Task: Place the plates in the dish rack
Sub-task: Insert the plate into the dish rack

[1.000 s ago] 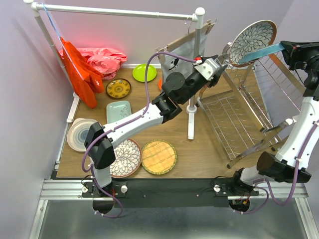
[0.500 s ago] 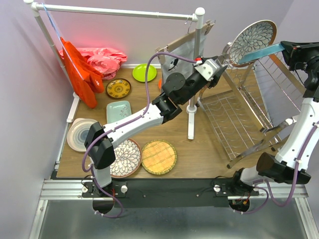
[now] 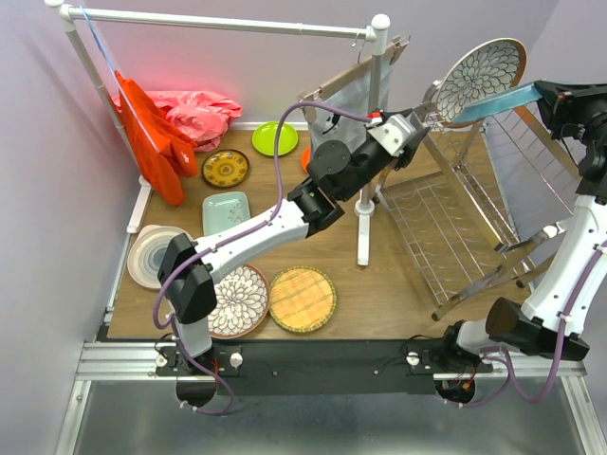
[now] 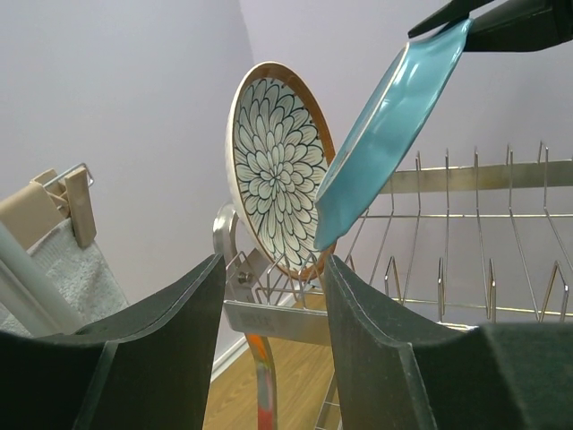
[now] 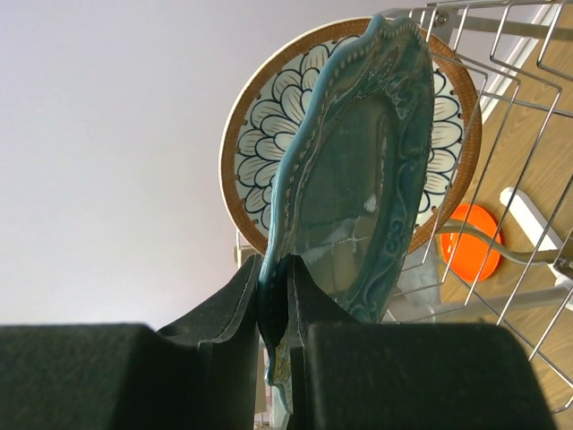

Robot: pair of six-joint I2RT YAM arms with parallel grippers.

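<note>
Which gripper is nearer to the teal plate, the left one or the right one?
Right. The right gripper is shut on the rim of the teal plate, holding it over the dish rack. The left gripper is open, close to the plate's free edge but apart from it.

The left arm stretches far right, its gripper (image 3: 424, 120) parted and empty; the raised right gripper (image 3: 542, 92) pinches the teal plate (image 3: 493, 102).

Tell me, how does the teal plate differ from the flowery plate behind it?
The teal plate is one solid colour with a scalloped edge; the flowery plate is white with dark petals and a smooth brown rim. The teal plate hangs in the air, pinched at its rim by the right gripper; the flowery plate stands in the dish rack. Both are tipped up on edge.
</note>
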